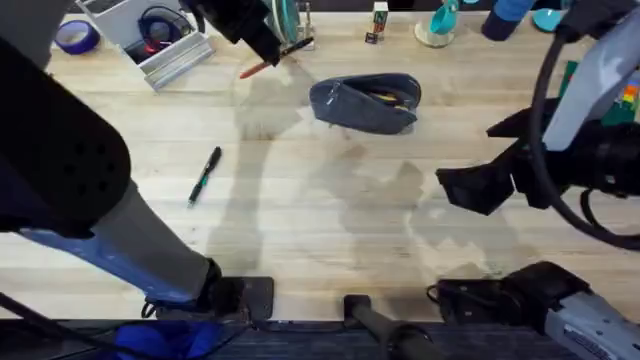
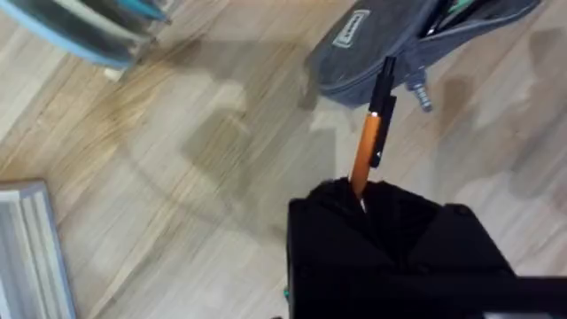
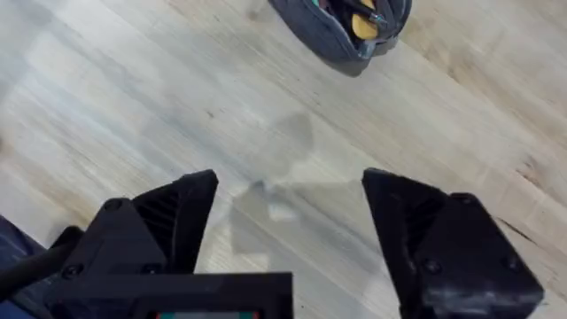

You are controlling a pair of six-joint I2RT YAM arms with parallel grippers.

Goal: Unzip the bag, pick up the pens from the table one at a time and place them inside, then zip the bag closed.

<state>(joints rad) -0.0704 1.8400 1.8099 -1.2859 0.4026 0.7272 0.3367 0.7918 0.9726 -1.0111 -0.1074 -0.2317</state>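
The grey-blue bag [image 1: 365, 103] lies unzipped at the back middle of the table [image 1: 300, 230], with coloured items showing in its opening. My left gripper [image 1: 268, 48] hovers just left of the bag, shut on the orange pen [image 1: 254, 69]. In the left wrist view the orange pen [image 2: 366, 146] sticks out from my left gripper [image 2: 359, 199], its black end toward the bag [image 2: 390, 44]. The black pen [image 1: 205, 175] lies flat on the table's left side. My right gripper [image 1: 478, 187] is open and holds nothing, off to the bag's near right. Its wrist view shows the spread fingers [image 3: 173, 217] and the bag [image 3: 341, 27] beyond.
A white tray [image 1: 165, 55] with cables sits at the back left, a blue tape roll [image 1: 75, 37] beside it. Along the back edge stand a small bottle [image 1: 378, 22] and teal and blue items [image 1: 440, 22]. The left arm [image 1: 70, 160] looms large over the left side.
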